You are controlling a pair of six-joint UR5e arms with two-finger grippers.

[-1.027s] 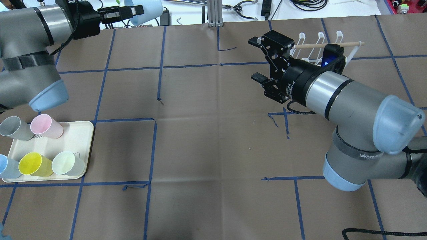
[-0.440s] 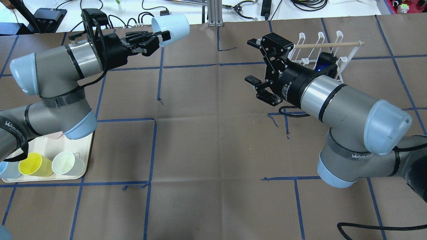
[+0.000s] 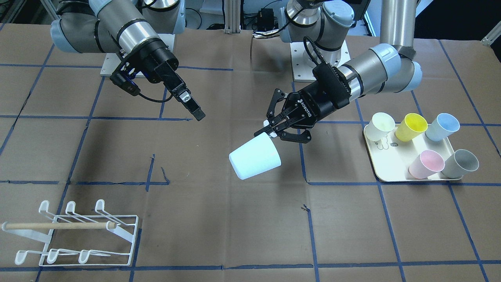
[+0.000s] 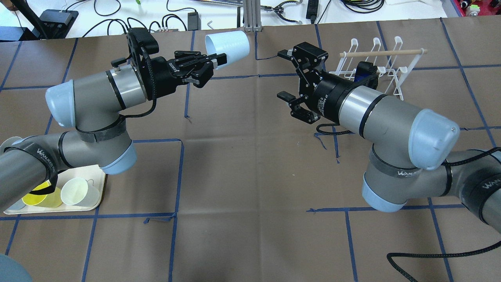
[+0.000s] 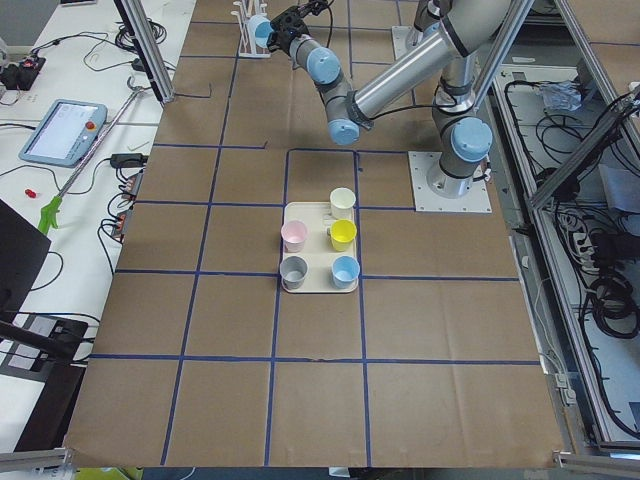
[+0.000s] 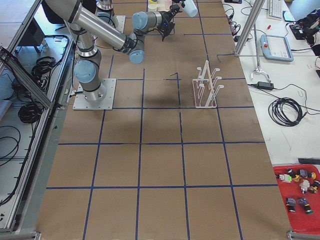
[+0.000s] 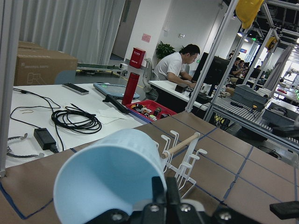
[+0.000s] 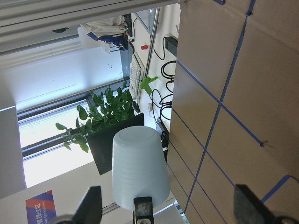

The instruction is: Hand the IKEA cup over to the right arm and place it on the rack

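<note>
Pale-blue cup (image 4: pixel 227 46) hangs pinched in left end effector (image 4: pixel 217 61) — right end effector (image 4: pixel 285 74) gapes open.

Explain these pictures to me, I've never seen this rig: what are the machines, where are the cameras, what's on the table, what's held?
Two robot arms work at a paper-covered table. Views: one facing the robot, one from behind over its shoulders, one from each table end, one on each wrist. The left tool pinches a pale blue cup by its rim, in the air. The right tool is open, facing it. On the table: a white wire rack and a tray with five cups.
</note>
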